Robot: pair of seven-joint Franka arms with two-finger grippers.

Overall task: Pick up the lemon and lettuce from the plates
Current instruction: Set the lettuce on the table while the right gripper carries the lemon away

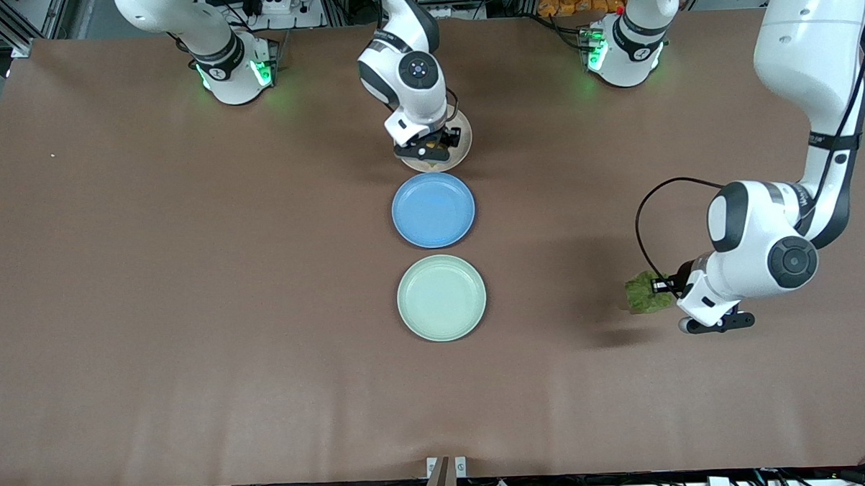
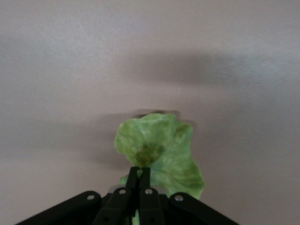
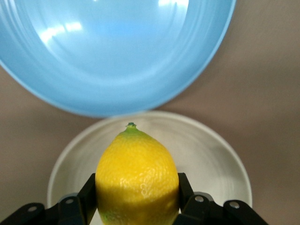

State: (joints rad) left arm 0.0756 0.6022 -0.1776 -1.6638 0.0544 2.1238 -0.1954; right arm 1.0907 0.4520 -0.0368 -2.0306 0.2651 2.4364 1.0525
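Lemon (image 3: 137,180) sits clamped between right gripper (image 3: 137,206) fingers, long axis pointing at blue plate (image 3: 112,51), directly above beige plate (image 3: 211,154). Left gripper (image 2: 139,180) pinches lettuce (image 2: 161,150), well clear of mint plate (image 1: 441,298).

lemon (image 3: 137,180) bright yellow, green tip | lettuce (image 2: 161,150) mottled green | plates: cream (image 3: 211,154), blue (image 1: 433,210), mint (image 1: 441,297)

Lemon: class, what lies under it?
The lemon, clamped in the right gripper, sits over the beige plate. The plate's middle beneath it is covered.

Yellow lemon (image 3: 137,180) over the beige plate (image 3: 206,154); wrinkly green lettuce (image 2: 161,152) aloft; mint plate (image 1: 441,298) bare.
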